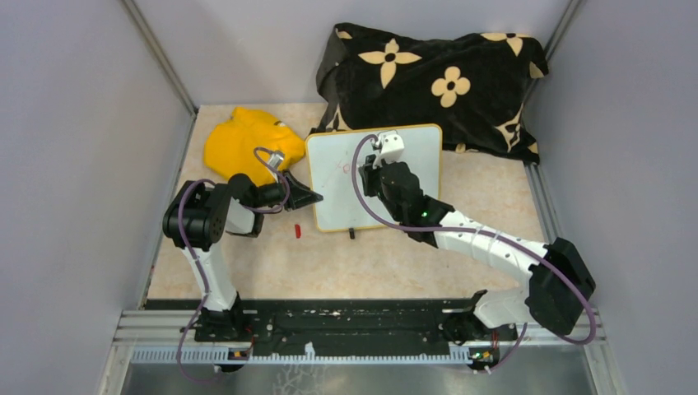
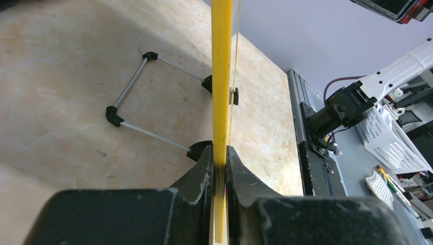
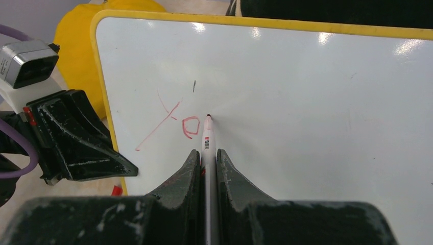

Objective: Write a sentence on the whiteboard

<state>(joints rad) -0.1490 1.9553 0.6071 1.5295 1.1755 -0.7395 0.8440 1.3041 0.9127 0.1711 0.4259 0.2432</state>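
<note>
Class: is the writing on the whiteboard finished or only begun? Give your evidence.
Only begun. The whiteboard carries just two red letters, Y and o, and the marker tip sits right beside them.

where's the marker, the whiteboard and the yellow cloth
marker [image 3: 208, 133], right wrist view, white barrel near the tip
whiteboard [image 3: 316, 117], right wrist view, bare white face
yellow cloth [image 1: 239, 144], top external view, its middle
</note>
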